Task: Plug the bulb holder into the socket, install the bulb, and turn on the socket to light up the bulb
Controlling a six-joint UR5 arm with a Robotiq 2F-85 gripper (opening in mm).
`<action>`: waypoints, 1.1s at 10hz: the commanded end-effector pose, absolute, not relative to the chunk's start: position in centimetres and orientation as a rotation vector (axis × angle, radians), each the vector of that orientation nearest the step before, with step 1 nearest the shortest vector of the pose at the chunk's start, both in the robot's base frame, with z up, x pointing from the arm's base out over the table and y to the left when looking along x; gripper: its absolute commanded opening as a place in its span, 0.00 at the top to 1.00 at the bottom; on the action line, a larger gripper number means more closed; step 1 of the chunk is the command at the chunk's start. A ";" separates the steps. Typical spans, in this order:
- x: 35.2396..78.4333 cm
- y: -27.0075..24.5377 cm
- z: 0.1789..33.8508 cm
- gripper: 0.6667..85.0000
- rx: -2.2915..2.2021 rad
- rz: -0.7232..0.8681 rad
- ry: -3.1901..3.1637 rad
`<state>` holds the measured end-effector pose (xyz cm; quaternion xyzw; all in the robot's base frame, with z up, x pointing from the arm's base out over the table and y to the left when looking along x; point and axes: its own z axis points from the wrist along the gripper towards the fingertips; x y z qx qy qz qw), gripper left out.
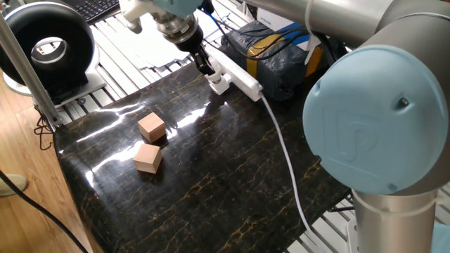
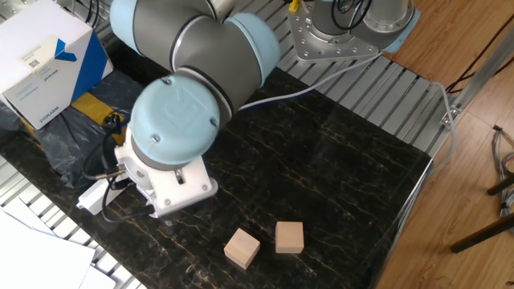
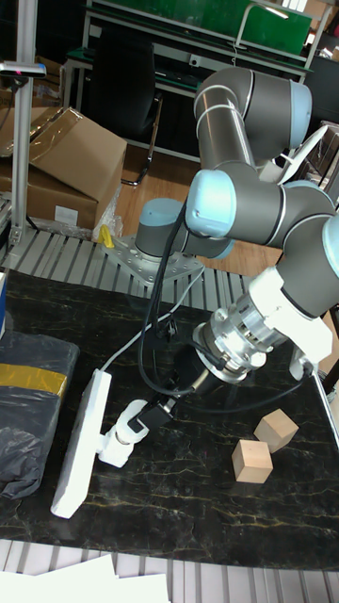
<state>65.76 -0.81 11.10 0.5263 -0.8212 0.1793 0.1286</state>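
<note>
Far left of the gripper (image 1: pixel 209 72) in one fixed view, well apart from it: a black ring-shaped device (image 1: pixel 46 41), cut off at the top edge. Nearer, down and left of the fingers on the dark marbled table (image 1: pixel 211 176): two tan wooden blocks (image 1: pixel 151 127), just beside each other, not touching the hand.

At the fingertips: the bulb holder (image 1: pixel 220 85), small and white, pinched between the dark fingers. Seen more plainly in the tall fixed view, with the gripper (image 3: pixel 139 419) narrow around the bulb holder (image 3: pixel 115 448). Pressed against the long side of the socket (image 3: pixel 77 448) there; too small to tell whether seated in an outlet or only touching. Threaded opening not made out in any view.

Just right of the hand in one fixed view: the socket (image 1: pixel 242 81), lying slantwise at the table's back edge, with its white cable (image 1: pixel 283 144) running down and right across the table. Behind it: a dark wrapped bundle (image 1: pixel 278 60) with yellow tape, partly covered by black wires.

Farthest right: a large pale-blue arm joint (image 1: pixel 376 126), filling that side and cutting off the table corner.

From the other fixed view, fingers and holder hidden wholly behind the wrist joint (image 2: pixel 173 120); only one end of the socket (image 2: pixel 92 197) showing past it, left of the wrist, beside the bundle (image 2: pixel 68 132) and a white-and-blue carton (image 2: pixel 44 56).
</note>
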 end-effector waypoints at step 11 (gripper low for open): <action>64.4 -2.6 11.7 1.00 1.577 0.446 -2.425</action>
